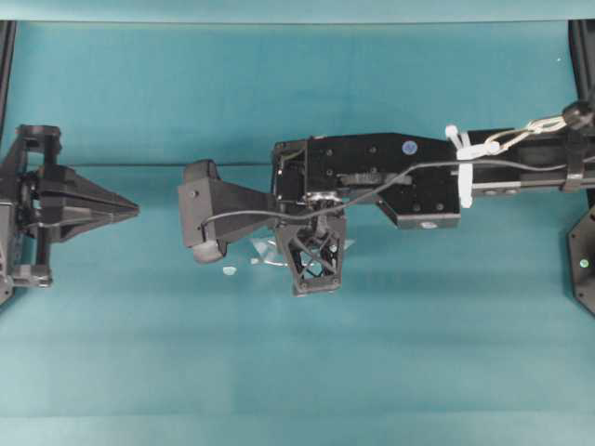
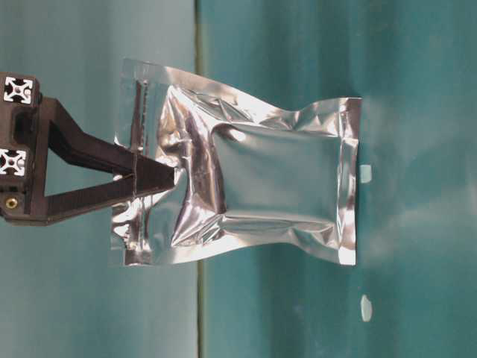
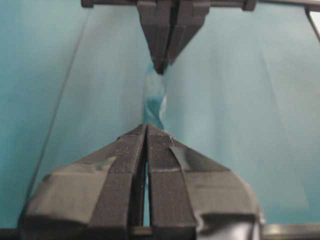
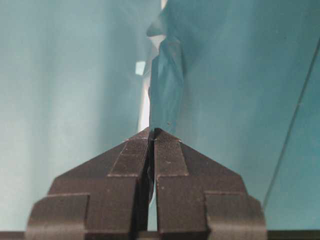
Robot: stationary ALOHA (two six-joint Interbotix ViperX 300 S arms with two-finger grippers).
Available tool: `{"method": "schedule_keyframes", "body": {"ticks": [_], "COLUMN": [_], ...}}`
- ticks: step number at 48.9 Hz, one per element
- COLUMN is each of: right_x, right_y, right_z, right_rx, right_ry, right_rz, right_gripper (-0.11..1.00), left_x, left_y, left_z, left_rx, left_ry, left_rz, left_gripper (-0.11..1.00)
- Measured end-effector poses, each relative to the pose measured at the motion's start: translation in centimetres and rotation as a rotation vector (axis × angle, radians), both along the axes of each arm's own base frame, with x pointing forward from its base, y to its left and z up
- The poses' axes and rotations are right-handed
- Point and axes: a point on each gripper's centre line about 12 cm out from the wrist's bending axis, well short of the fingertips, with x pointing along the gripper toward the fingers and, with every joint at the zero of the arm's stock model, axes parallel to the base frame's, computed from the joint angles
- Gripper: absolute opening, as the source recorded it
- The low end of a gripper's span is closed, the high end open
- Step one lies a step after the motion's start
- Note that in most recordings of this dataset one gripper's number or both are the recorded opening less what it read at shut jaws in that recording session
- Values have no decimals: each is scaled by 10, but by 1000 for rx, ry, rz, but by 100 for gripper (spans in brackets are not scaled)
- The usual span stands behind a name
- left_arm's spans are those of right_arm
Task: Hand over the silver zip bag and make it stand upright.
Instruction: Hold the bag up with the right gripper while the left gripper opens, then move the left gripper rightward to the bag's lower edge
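The silver zip bag [image 2: 276, 194] is a crinkled foil pouch with a darker centre. My right gripper [image 2: 168, 177] is shut on it near its zip end, and its other short edge lies close to the table; whether they touch I cannot tell. From overhead the right gripper [image 1: 314, 269] points down at mid table, and only slivers of the bag [image 1: 265, 253] show beside it. The right wrist view has the bag [image 4: 167, 85] edge-on, pinched in the shut right gripper [image 4: 152, 131]. My left gripper [image 1: 130, 212] is shut and empty far to the left. In the left wrist view the left gripper [image 3: 147, 127] faces the distant bag [image 3: 154, 100].
A small white speck [image 1: 230, 270] lies on the teal table [image 1: 297, 372] just left of the bag. In the table-level view two white specks [image 2: 365, 173] lie near the bag's far edge. Black frame posts stand at the table's left and right edges.
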Motion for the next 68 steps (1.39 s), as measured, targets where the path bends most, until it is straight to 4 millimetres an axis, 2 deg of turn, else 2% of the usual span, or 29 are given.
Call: {"method": "schedule_keyframes", "body": {"ticks": [5, 8, 12, 19, 22, 24, 29, 43, 49, 68], "right_x": [1, 1, 1, 1, 1, 1, 0, -2, -2, -2], "right_y": [1, 1, 1, 1, 1, 1, 1, 1, 0, 0], "right_z": [0, 0, 0, 0, -1, -1, -2, -7, -7, -9], "right_rx": [0, 0, -2, -2, -2, -2, -2, -2, -3, -3], "right_ry": [-5, -6, -8, -9, -6, -6, -3, 8, -3, -15], "right_rz": [2, 1, 3, 2, 3, 2, 5, 2, 2, 2], "right_gripper": [1, 1, 1, 1, 1, 1, 1, 1, 1, 1], "left_x": [5, 9, 15, 26, 31, 35, 47, 81, 95, 139], "left_y": [0, 0, 1, 1, 1, 1, 1, 2, 3, 5], "left_z": [-6, -11, -18, -31, -37, -42, -60, -112, -127, -142], "left_rx": [-7, -21, -56, -137, -158, -167, -167, -159, -145, -144], "left_ry": [12, 25, 46, 60, 64, 67, 101, 225, 269, 281], "left_rz": [2, 3, 12, 28, 32, 34, 35, 40, 39, 40], "left_gripper": [3, 13, 33, 77, 91, 96, 93, 95, 95, 95]}}
